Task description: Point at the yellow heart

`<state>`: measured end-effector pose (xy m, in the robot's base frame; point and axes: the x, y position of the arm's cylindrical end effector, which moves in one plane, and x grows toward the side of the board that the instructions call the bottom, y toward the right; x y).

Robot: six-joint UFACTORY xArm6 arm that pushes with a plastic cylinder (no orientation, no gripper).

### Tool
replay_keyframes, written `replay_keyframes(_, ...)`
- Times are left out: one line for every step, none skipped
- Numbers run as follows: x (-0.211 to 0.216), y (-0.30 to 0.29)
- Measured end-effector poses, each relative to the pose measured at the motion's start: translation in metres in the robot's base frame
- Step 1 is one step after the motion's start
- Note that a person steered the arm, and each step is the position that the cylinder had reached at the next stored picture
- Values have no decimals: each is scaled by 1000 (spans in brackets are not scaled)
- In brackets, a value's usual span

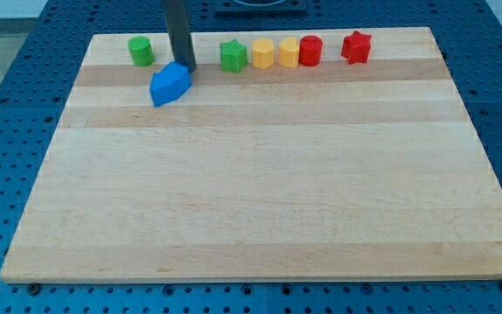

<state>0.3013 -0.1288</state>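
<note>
My tip (186, 69), a bare rod holding nothing, touches the blue block (170, 84), left of the yellow heart (288, 52).

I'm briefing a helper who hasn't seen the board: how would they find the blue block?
Look along the wooden board's top edge, towards the view's left. Below that row, between the green cylinder and green star, lies the blue block, touching my tip. It's the only blue piece.

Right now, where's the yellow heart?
In the camera view, the yellow heart sits in the row along the board's top edge, touching the yellow hexagon on its left and the red cylinder on its right.
</note>
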Motion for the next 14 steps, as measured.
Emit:
replay_keyframes(56,-4)
replay_keyframes(59,65)
replay_keyframes(22,133)
replay_keyframes(-14,106)
replay_keyframes(-33,65)
replay_keyframes(-51,33)
replay_keyframes(-51,58)
replay_keyframes(-66,87)
replay_keyframes(-88,128)
replay_keyframes(-108,129)
replay_keyframes(-109,76)
replay_keyframes(-100,-1)
replay_keyframes(-97,5)
replay_keyframes(-105,71)
